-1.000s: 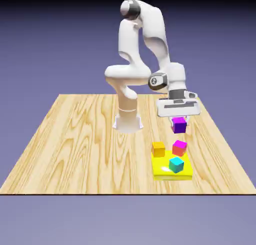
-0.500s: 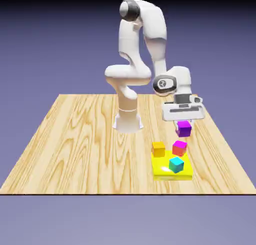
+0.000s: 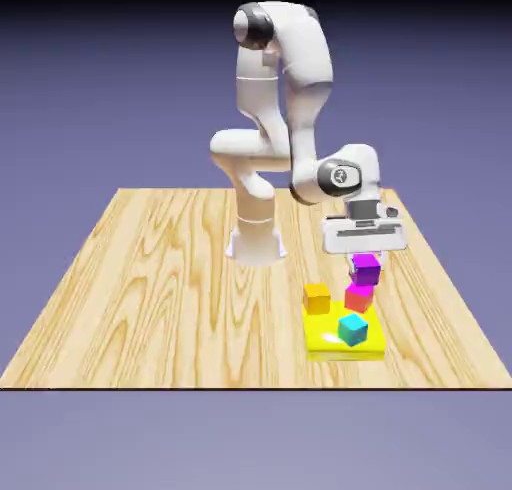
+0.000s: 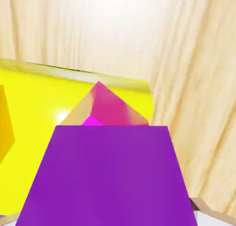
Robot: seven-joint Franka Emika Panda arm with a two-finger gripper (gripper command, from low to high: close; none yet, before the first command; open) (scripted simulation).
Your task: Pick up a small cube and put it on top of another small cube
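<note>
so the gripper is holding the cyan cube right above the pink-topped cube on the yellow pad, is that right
Not quite: the cube in the gripper is the magenta-purple cube, not the cyan one. The exterior view shows it held just above the pink-topped cube on the yellow pad; whether they touch is unclear. The cyan cube sits on the pad nearer the camera. The hand view shows purple filling the foreground.
</note>
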